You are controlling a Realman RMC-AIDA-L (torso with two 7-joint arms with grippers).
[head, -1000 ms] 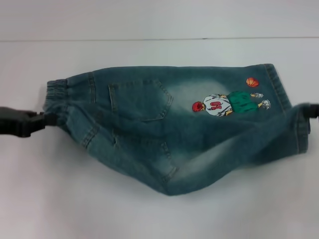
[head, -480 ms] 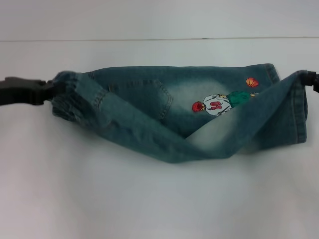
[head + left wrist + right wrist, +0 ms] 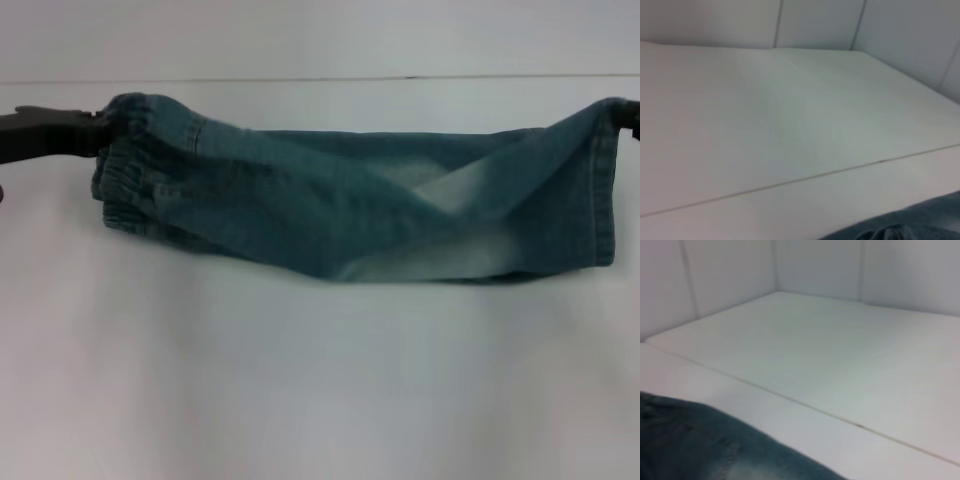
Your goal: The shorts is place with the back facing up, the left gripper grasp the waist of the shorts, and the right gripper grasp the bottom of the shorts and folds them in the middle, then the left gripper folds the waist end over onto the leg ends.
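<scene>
I see the shorts (image 3: 350, 215) stretched lengthwise between my left gripper (image 3: 95, 133), pinching the waist (image 3: 130, 165), and right gripper (image 3: 625, 112), pinching the hem (image 3: 603, 185).

The shorts (image 3: 350, 205) have been folded lengthwise, the near half now covering the embroidered figure.

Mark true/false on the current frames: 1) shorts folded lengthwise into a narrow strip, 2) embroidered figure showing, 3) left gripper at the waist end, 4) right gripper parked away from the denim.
1) True: the shorts lie as a long narrow strip on the white table.
2) False: only plain denim faces up.
3) True: the left gripper meets the ruffled waist.
4) False: the right gripper is at the hem corner.
</scene>
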